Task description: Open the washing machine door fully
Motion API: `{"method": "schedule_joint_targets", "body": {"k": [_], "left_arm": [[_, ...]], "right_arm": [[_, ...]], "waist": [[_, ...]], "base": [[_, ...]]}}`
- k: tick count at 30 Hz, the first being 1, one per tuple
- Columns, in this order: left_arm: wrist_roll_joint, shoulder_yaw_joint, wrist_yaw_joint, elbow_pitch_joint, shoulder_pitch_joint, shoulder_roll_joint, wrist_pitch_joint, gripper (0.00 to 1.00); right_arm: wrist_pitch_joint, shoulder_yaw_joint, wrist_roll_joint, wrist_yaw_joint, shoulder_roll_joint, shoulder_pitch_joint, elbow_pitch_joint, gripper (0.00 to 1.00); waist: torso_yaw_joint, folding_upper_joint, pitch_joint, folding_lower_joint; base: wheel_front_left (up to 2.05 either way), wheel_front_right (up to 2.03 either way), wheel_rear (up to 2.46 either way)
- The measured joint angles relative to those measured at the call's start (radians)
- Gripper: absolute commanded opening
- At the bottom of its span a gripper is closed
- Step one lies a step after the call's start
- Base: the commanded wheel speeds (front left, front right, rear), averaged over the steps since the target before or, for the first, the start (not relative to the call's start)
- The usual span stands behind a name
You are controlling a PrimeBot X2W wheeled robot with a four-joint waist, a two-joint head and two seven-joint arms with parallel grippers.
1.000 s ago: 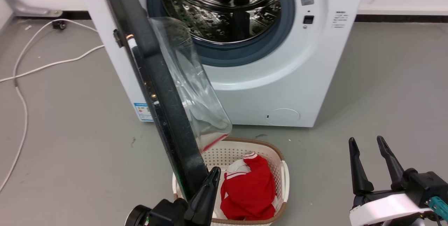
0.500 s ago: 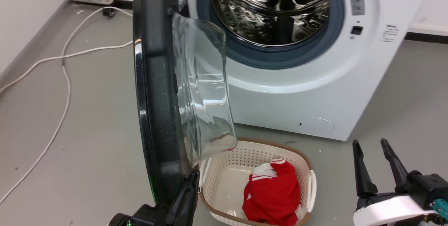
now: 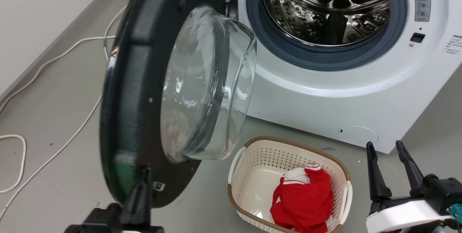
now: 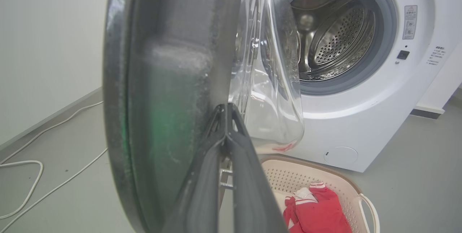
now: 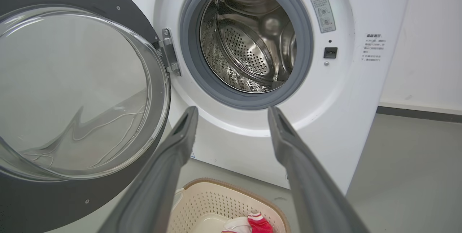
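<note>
The washing machine door [image 3: 122, 99] has a glossy black rim and a bulging clear glass bowl [image 3: 202, 81]. It stands swung out to the left of the white machine [image 3: 325, 92] on its metal hinge [image 5: 168, 54], inner face toward me. My left gripper [image 3: 145, 171] is shut, its tips against the lower inner rim of the door [image 4: 162, 81]. In the left wrist view the two fingers [image 4: 226, 106] meet at one point on that rim. My right gripper [image 3: 388, 146] is open at the lower right, holding nothing, well apart from the door [image 5: 36, 204]. Its fingertips [image 5: 232, 108] are below the drum opening.
The steel drum [image 3: 332, 5] lies open inside a grey-blue rubber ring. A cream basket [image 3: 267, 139] with a red garment [image 3: 303, 200] stands on the floor before the machine. White cables [image 3: 65, 143] trail over the grey floor at left, near a wall [image 3: 36, 9].
The camera has turned, shifting the whole picture. The door has swung further outward, now showing its inner face instead of its edge. My left gripper has gone left with it; the right one has moved less.
</note>
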Motion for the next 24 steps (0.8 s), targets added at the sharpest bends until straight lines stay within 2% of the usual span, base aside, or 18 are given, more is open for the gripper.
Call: {"method": "schedule_joint_targets", "body": {"k": [6, 15, 24], "left_arm": [[-0.049, 0.095, 0.01, 0.056, -0.032, 0.024, -0.044, 0.0], [-0.116, 0.237, 0.007, 0.215, -0.147, 0.061, -0.101, 0.0], [-0.144, 0.332, -0.024, 0.414, -0.31, 0.097, -0.114, 0.0]], "right_arm": [[0.014, -0.003, -0.008, 0.0, 0.0, -0.006, -0.011, 1.0], [0.029, -0.007, -0.025, 0.0, 0.0, -0.025, -0.032, 1.0], [0.044, -0.005, -0.034, 0.0, 0.0, -0.051, -0.04, 1.0]], "waist": [[0.01, 0.0, 0.024, 0.0], [-0.006, 0.0, 0.066, 0.0001], [-0.028, 0.0001, 0.115, 0.0002]], "base": [[0.0, 0.0, 0.0], [0.0, 0.0, 0.0], [0.0, 0.0, 0.0]]}}
